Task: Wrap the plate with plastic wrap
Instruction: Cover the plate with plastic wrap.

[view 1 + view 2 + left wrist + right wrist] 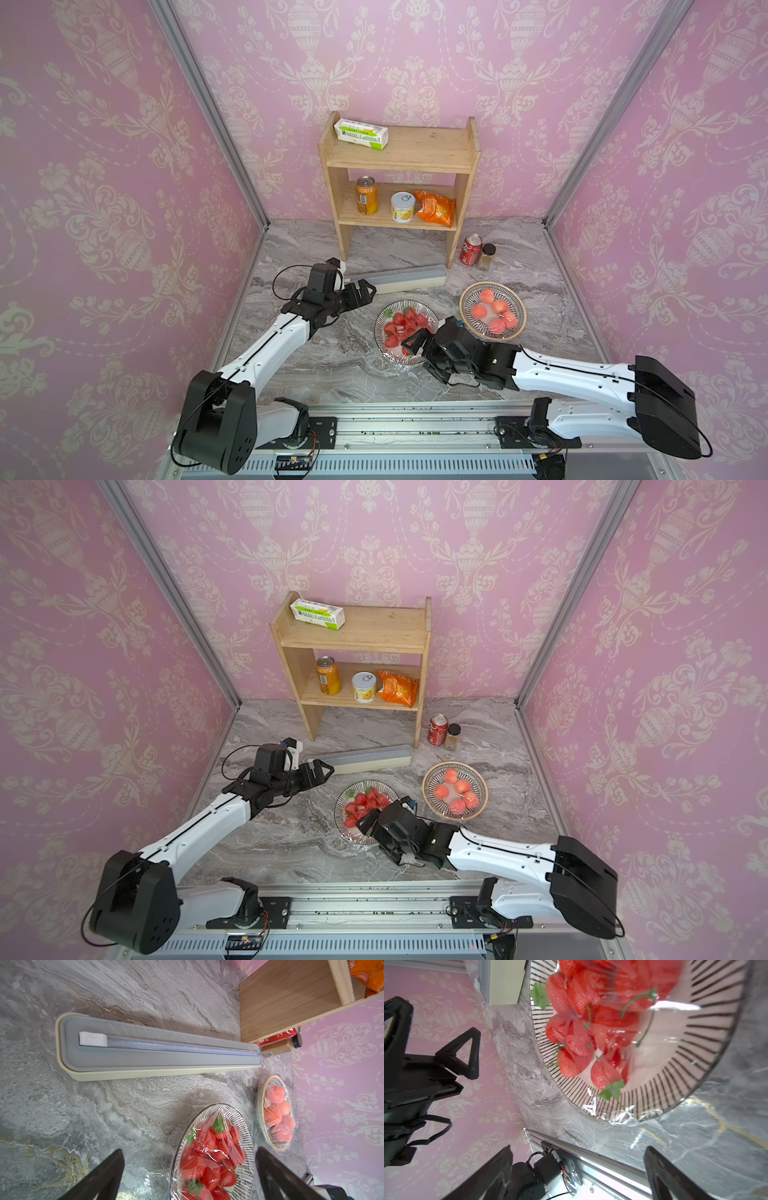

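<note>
Left wrist view: plastic wrap [209, 1153] already covers the strawberry plate [207, 1111] on the desk [124, 991], near its dispenser box [158, 1072]. Left tool [190, 1176] and right tool [577, 1176] gape empty; perhaps edge-tucking remains.

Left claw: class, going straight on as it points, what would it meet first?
Probably the plastic wrap dispenser just ahead of the left claw; depth is unclear, so possibly the table beside it.
</note>
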